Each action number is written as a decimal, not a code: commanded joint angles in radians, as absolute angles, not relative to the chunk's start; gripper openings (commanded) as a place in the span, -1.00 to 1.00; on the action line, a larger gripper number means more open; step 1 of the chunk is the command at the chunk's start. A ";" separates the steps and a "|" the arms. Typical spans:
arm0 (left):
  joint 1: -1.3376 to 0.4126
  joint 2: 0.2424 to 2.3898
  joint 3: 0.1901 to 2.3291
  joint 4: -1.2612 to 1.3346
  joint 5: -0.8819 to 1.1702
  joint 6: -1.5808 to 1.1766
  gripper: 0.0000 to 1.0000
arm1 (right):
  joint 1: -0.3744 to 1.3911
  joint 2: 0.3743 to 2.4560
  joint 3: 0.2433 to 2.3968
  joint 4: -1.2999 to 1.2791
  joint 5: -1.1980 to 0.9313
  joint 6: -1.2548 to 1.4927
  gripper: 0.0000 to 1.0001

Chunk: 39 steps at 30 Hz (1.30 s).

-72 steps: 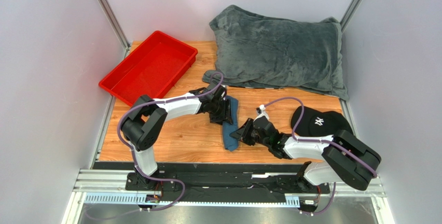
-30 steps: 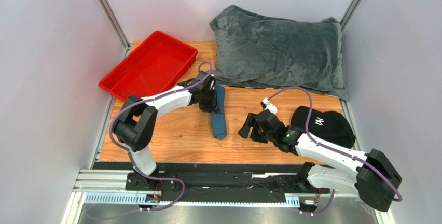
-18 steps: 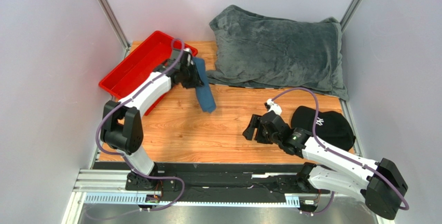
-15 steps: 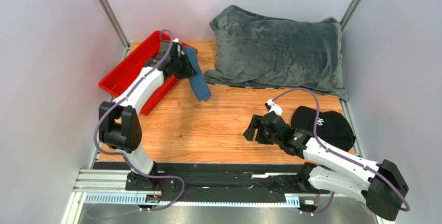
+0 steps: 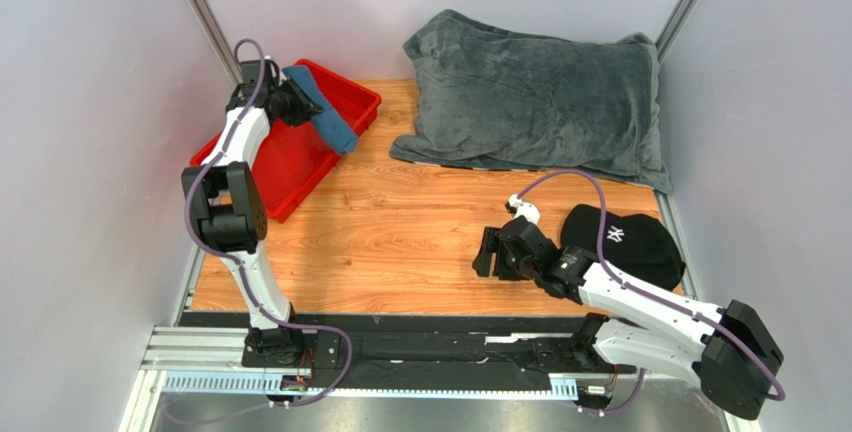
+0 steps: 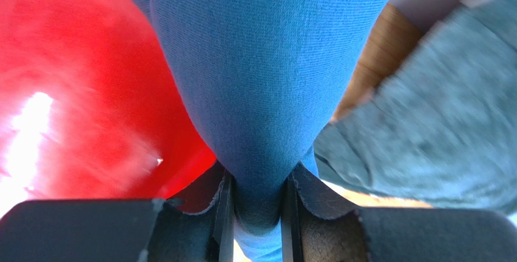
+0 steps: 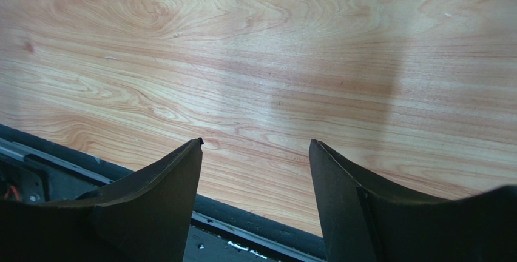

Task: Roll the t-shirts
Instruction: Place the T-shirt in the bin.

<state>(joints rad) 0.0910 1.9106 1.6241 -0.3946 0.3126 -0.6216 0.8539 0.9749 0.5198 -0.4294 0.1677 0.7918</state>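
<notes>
A rolled dark teal-blue t-shirt (image 5: 328,120) hangs over the red tray (image 5: 268,160) at the back left. My left gripper (image 5: 292,102) is shut on the middle of it. In the left wrist view the t-shirt (image 6: 267,62) fills the middle, pinched between both pads of the left gripper (image 6: 258,190), with the red tray (image 6: 73,92) below on the left. My right gripper (image 5: 487,255) stands open low over the wood at the front right. The right wrist view shows the right gripper (image 7: 255,147) with nothing between its fingers.
A large fuzzy grey blanket (image 5: 540,102) covers the back right of the table and also shows in the left wrist view as the blanket (image 6: 425,134). A black cap (image 5: 625,242) lies behind my right arm. The table's front edge (image 7: 255,222) runs just below the right fingers.
My left arm has carried the rolled t-shirt from the middle of the table back and left to above the red tray. The right gripper has drawn slightly right and opened.
</notes>
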 commanded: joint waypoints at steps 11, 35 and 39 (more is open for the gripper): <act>0.268 2.089 1.631 -0.362 0.377 -0.587 -1.00 | 0.839 1.108 0.535 -0.282 0.146 0.733 0.38; 0.371 2.066 1.582 -0.652 0.143 -0.517 -1.00 | 0.839 1.046 0.538 -0.347 0.126 0.744 0.37; 0.396 2.034 1.540 -0.675 0.092 -0.528 -1.00 | 0.839 1.049 0.552 -0.364 0.120 0.746 0.37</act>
<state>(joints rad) 0.3561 2.0972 1.5909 -0.5831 0.2123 -0.5610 0.8429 1.0695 0.5201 -0.3473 0.1291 0.7506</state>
